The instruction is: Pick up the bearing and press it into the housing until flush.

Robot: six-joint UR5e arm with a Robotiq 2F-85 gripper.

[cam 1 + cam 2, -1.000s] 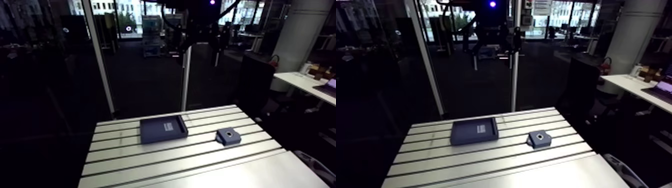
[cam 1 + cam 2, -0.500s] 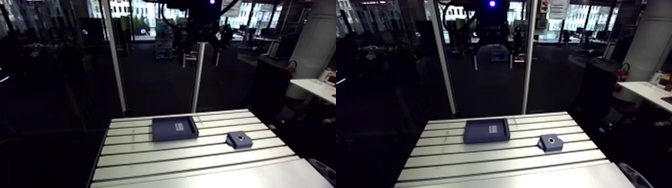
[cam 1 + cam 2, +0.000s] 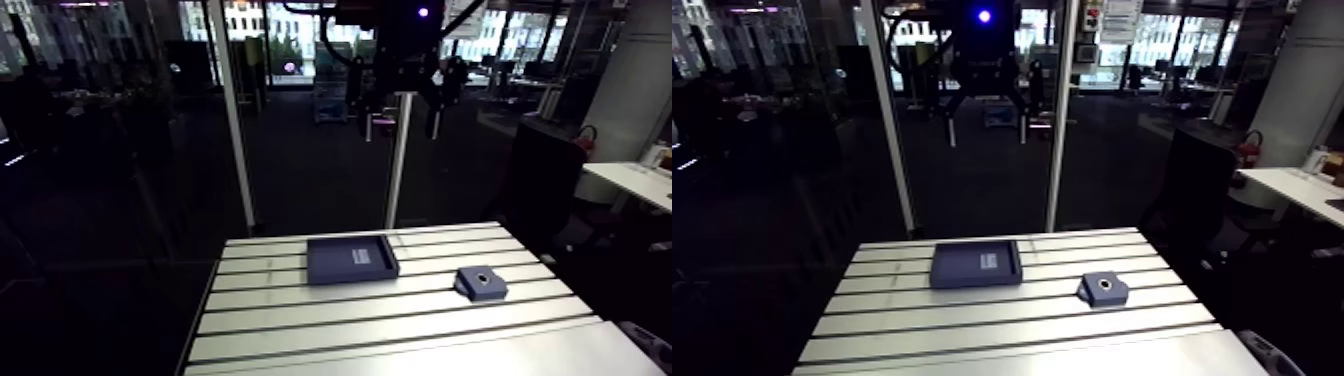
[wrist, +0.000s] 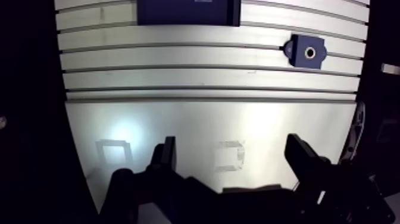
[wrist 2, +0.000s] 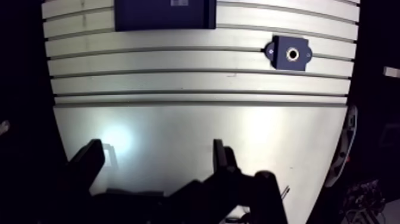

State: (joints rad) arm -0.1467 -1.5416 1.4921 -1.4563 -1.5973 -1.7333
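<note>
A small dark blue housing block [image 3: 480, 282] with a round bore ringed in pale metal [image 4: 309, 52] lies on the right of the slotted table [image 3: 300, 320]. To its left a flat dark blue tray [image 3: 350, 260] with a pale label rests near the table's far edge. I cannot make out a loose bearing in any view. My gripper [image 3: 400, 120] hangs high above the table's near part. In the wrist view the gripper [image 4: 232, 155] is open with nothing between its fingers. The tray and the housing lie far ahead of it.
A smooth metal plate [image 4: 178, 119] forms the table's near part, directly under the gripper, with two faint square marks [image 4: 110, 152] on it. Upright frame posts [image 3: 235, 120] stand behind the table's far edge.
The arm view has shifted, so the camera has moved. The tray and the housing lie where they were, and the gripper stays high.
</note>
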